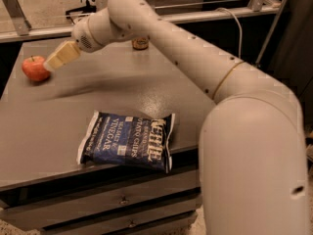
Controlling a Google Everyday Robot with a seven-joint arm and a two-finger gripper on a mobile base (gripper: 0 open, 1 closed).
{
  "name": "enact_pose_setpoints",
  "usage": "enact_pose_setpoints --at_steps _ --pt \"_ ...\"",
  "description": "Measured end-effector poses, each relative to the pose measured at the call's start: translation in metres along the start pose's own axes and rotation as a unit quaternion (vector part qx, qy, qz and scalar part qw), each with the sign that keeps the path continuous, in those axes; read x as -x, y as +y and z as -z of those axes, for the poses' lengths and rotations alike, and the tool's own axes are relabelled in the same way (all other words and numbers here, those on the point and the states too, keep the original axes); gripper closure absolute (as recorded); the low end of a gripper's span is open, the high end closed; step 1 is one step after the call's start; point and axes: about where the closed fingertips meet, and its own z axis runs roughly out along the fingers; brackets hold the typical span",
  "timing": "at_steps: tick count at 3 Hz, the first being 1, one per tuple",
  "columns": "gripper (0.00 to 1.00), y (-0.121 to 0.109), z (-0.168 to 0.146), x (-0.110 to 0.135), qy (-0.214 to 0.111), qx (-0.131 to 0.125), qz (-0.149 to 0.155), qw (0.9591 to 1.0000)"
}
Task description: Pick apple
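A: Where is the apple (pixel 35 68) located?
B: On the table (pixel 39 126), beyond the chip bag's (pixel 128 142) left end; the gripper (pixel 61 57) is held just beside it; how open it is cannot be told.
A: Labels?
B: "VINEGAR", "POTATO CHIPS" are read on the bag; contents unseen; the can (pixel 140 43) behind the bag is unreadable.

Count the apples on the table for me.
1. The apple sits at the far left of the table, right beside the gripper pointing at it. The arm hides some tabletop behind it.
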Motion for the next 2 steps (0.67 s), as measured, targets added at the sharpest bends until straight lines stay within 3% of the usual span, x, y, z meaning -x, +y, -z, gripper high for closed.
enact_pose_setpoints --at_steps 2 --pt "0.0 0.015 -0.064 -0.005 0.001 0.036 0.005 0.9993"
